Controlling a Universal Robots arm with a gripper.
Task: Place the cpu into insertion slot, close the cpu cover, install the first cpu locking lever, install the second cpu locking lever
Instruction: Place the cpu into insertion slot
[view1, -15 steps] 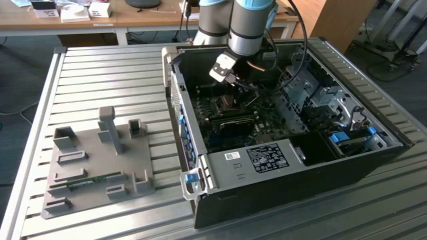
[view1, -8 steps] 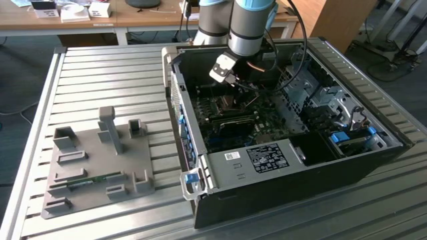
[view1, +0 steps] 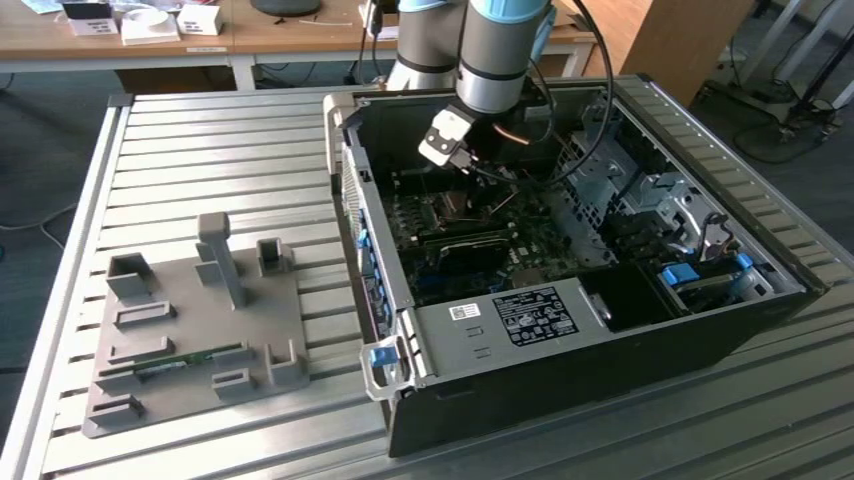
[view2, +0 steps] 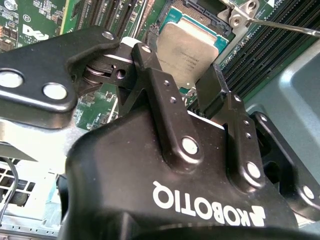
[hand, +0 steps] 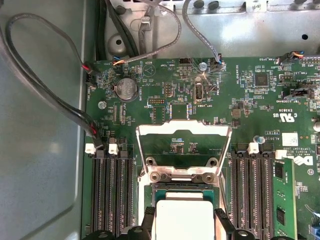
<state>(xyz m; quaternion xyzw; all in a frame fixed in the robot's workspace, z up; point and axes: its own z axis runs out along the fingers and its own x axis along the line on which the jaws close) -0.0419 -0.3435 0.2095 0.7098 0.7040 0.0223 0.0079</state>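
Observation:
In both wrist views the silvery square cpu (view2: 187, 47) (hand: 182, 215) sits between my black fingers (view2: 150, 65) (hand: 222, 225), and my gripper (view2: 180, 70) (hand: 184, 222) is shut on its two sides. The cpu hangs just over the dark insertion slot (hand: 182, 187) (view2: 200, 9), whose far part still shows past the chip. The cpu cover (hand: 170, 126) stands flipped open beyond the slot, green board showing through its window. A thin locking lever (view2: 285, 24) sticks out beside the socket. In the exterior view my gripper (view1: 454, 160) reaches down into the open computer case (view1: 561, 330).
Long black memory slots (hand: 110, 195) (hand: 255, 190) flank the socket on both sides. Loose cables (hand: 75, 115) run along the case wall. On the slatted table (view1: 200, 140), to the exterior view's left of the case, lies a grey fixture plate (view1: 200, 330) holding a memory stick (view1: 174, 362).

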